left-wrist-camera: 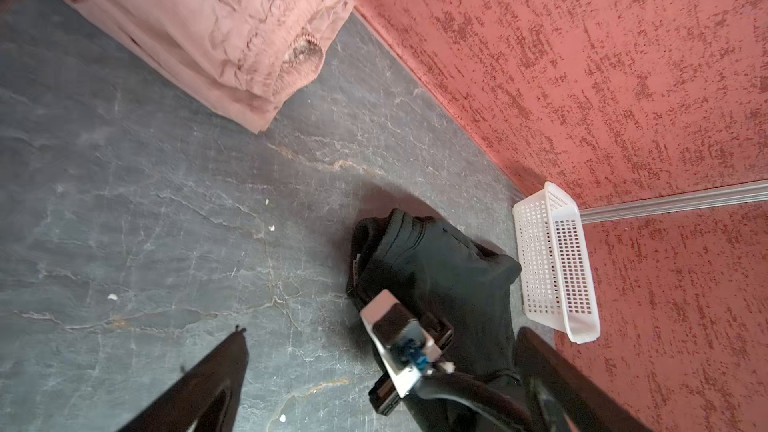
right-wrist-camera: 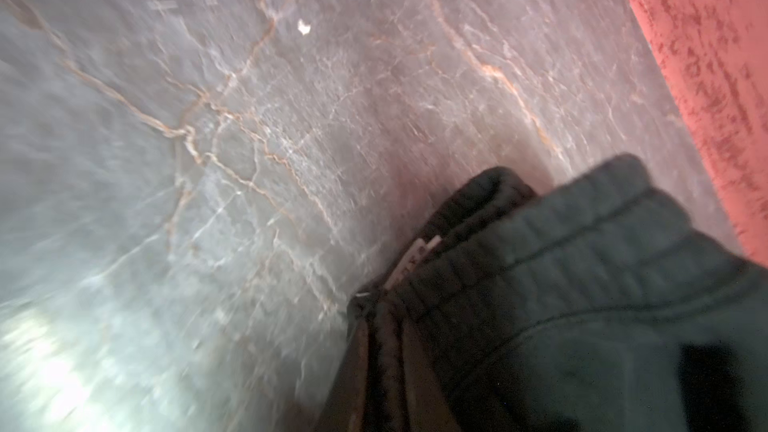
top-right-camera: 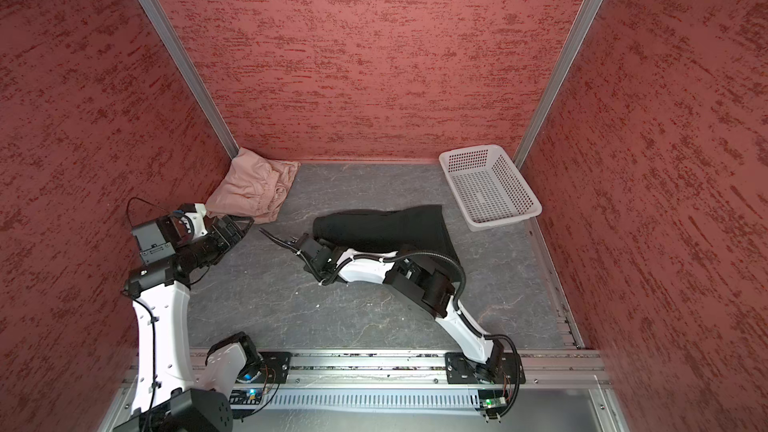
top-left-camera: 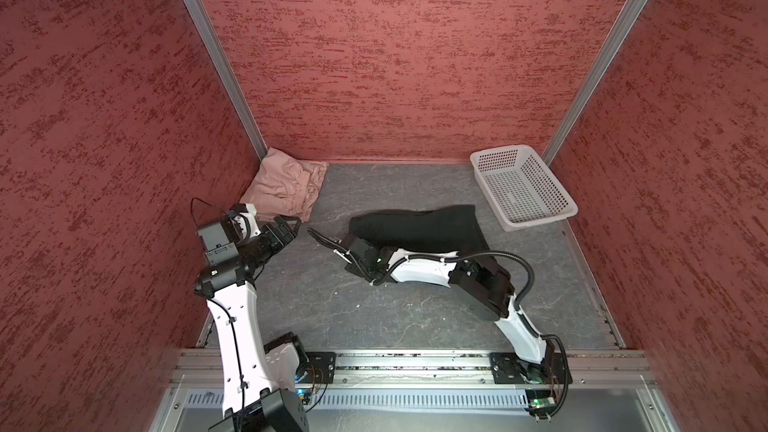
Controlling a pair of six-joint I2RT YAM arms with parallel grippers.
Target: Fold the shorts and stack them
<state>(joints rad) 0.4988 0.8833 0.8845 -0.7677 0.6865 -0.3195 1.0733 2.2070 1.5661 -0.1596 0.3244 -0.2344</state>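
Left fingers (top-left-camera: 289,228) hover wide open, empty — pink shorts (top-left-camera: 282,189) seem folded in the table's (top-left-camera: 374,305) far left corner. Black shorts (top-left-camera: 419,224) wait mid-table, unstacked; right fingers (top-left-camera: 359,243) at their waistband — grip I cannot tell.

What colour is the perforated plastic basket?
White; the perforated plastic basket shows best in a top view.

Left arm (top-left-camera: 232,317) raised, jaws spread; right arm (top-left-camera: 424,270) low, reaching inward.
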